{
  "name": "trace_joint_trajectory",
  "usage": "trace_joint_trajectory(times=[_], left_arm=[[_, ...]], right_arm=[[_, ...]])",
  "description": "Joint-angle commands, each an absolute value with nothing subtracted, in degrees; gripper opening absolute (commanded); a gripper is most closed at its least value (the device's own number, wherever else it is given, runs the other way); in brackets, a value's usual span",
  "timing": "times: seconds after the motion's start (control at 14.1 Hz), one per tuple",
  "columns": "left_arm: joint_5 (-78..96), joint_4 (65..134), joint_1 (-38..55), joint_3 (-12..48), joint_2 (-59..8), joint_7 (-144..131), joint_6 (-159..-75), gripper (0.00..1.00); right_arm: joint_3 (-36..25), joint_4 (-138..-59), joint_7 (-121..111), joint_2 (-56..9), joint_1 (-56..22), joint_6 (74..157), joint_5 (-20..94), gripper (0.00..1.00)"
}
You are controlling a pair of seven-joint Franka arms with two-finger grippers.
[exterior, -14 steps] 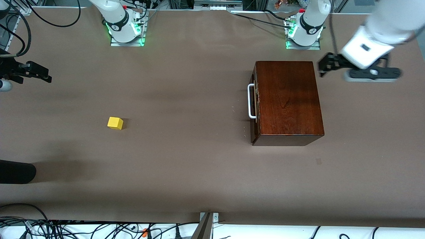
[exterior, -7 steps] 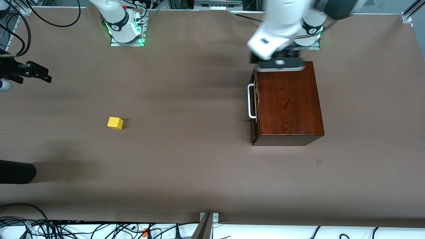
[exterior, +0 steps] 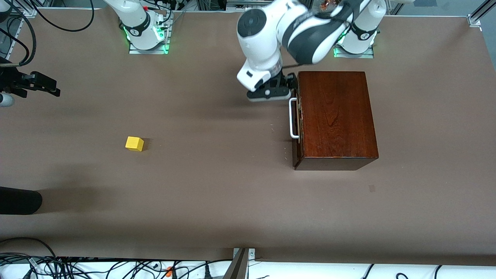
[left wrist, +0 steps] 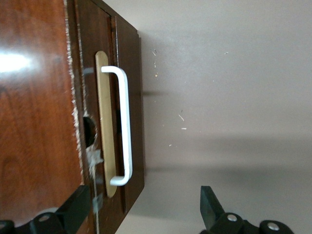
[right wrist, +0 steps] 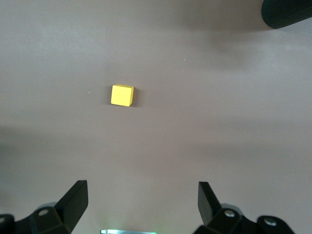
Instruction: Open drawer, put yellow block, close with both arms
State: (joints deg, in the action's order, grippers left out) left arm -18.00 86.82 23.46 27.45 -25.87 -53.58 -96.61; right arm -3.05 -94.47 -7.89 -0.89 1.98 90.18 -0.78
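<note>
Resting on the brown table toward the left arm's end, the mahogany box is the largest item you are dealing with. Its drawer is sitting fully pushed in, front flush with the box face and turned toward the right arm's end of the table. The white handle is lying along that front, untouched.

Your left arm is reaching from its base across to the drawer side of the box. The left gripper is hanging over the table just beside the box's corner, at the end of the handle that lies farther from the front camera. Its fingers are standing wide apart with nothing between them: in the left wrist view one finger is showing against the box front and the other against bare table, with the handle's nearer end lying between their lines but not gripped.

Your right arm is waiting. The right gripper is hovering at the edge of the table at the right arm's end, spread open and empty.

The yellow block is sitting alone on the table toward the right arm's end, well apart from the box and nearer the front camera than the right gripper. The right wrist view is showing it flat on the table surface.
</note>
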Motion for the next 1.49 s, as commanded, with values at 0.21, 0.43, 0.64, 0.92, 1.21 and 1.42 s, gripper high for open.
trace_joint_trajectory(times=[0.21,0.43,0.64,0.92,1.21,1.42], left_arm=[[-22.85,88.32,22.59,27.42,-31.03,-53.44,-100.71,1.00],[-23.37,91.14,21.62,27.33,-31.11,-53.35,-103.88,1.00],[-24.52,91.41,21.53,27.25,-32.34,-53.79,-103.89,1.00],[-26.36,91.58,21.53,26.81,-34.10,-53.79,-103.97,1.00],[-27.07,92.29,21.53,26.72,-34.80,-53.79,-104.94,1.00],[-27.07,91.67,21.71,26.72,-35.77,-54.14,-105.03,1.00]], right_arm=[[-2.72,-93.96,-8.79,-0.97,2.64,89.38,0.18,1.00],[-2.72,-93.96,-8.79,-0.97,2.64,89.38,0.18,1.00],[-2.72,-93.96,-8.79,-0.97,2.64,89.38,0.18,1.00],[-2.72,-93.96,-8.70,-0.97,2.64,89.38,0.18,1.00],[-2.72,-93.96,-8.70,-0.97,2.64,89.38,0.18,1.00],[-2.72,-93.96,-8.70,-0.97,2.64,89.38,0.18,1.00]])
